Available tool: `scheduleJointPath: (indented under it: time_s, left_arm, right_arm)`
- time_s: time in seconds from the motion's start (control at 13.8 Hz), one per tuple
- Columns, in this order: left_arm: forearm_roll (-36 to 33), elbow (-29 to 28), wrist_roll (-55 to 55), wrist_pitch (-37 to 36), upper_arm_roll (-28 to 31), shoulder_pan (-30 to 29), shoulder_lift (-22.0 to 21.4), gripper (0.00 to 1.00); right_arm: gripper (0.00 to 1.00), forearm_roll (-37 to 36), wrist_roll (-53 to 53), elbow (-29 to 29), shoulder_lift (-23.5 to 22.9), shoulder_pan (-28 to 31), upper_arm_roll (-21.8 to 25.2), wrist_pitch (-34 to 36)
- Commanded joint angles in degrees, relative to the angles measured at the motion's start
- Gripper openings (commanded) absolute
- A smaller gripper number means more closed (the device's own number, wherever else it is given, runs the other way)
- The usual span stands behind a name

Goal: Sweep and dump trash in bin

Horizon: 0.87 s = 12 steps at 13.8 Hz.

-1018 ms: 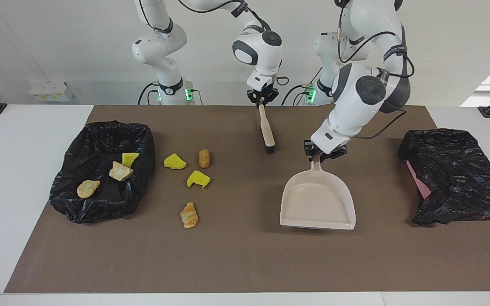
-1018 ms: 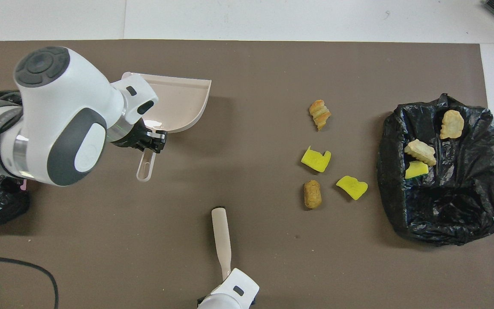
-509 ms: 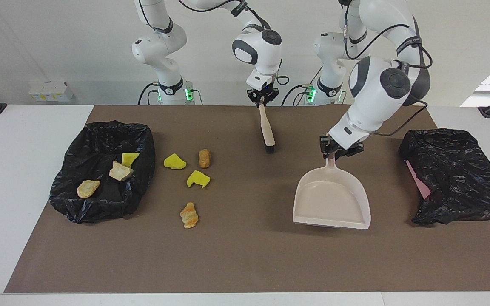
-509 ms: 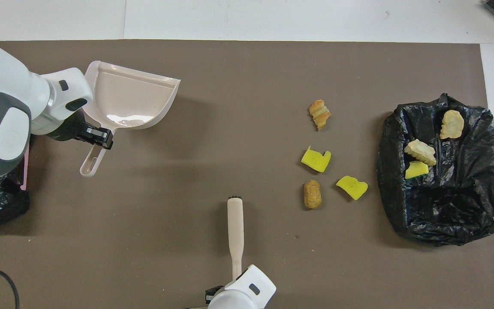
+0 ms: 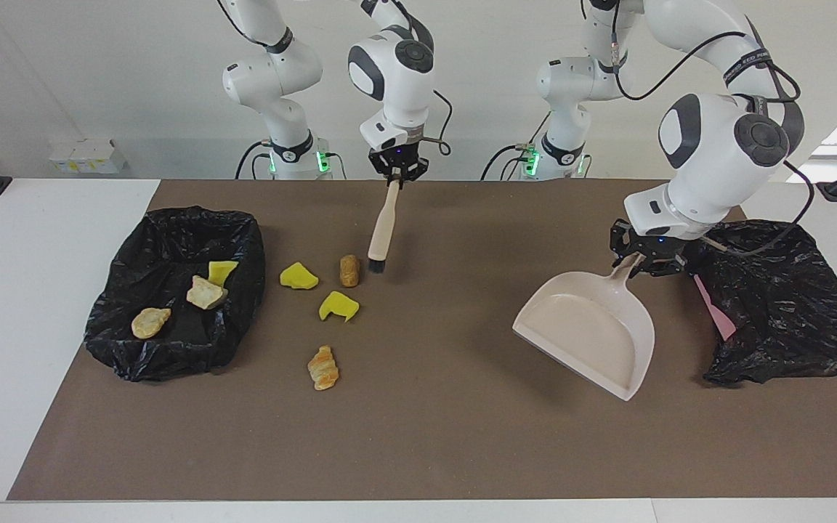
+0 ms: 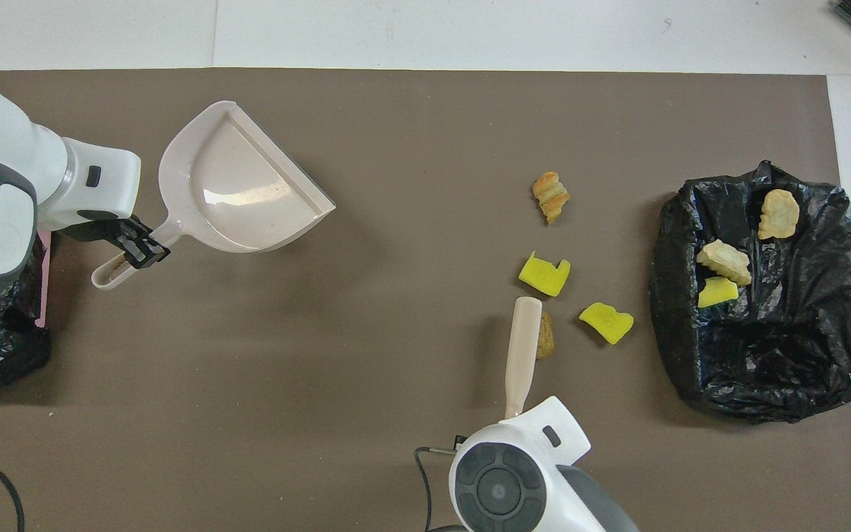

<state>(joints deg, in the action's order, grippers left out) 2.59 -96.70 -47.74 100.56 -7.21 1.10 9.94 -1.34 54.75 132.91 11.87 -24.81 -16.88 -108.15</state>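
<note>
Brush pinched in right gripper hangs beside brown cylinder; left gripper clamps dustpan.

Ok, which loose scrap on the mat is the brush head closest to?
The brown stubby cylinder: the brush, held by the right gripper, hangs right beside it. The yellow chunks and croissant piece lie apart.

left gripper: clamped, raised | right gripper: clamped, raised
</note>
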Motion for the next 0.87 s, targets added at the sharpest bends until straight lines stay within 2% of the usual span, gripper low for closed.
scheduleJointPath:
  time_s: [0.0, 0.15, 0.29, 0.8]
  left_arm:
    - [-2.32, -1.55, -12.25, -0.10, -0.18, 1.09, -0.79, 0.00]
    - [-4.95, -5.15, -17.19, 1.55, -0.27, 4.42, -2.72, 0.00]
    - [-6.45, -9.37, -17.30, 4.19, -0.27, 8.37, -3.61, 0.00]
    - [-6.46, -19.48, -4.38, 12.37, -0.27, 19.01, -4.22, 0.00]
  right_arm:
    - [0.00, -3.66, -2.36, 1.21, 0.96, 4.75, -0.61, 3.28]
    - [0.00, -6.73, -2.80, 1.21, 0.78, 6.96, -0.61, 4.96]
    - [0.00, -8.41, -4.38, 2.09, 0.87, 9.68, -0.61, 6.63]
    - [0.00, -10.17, -10.71, 9.30, 3.94, 16.28, -0.61, 1.63]
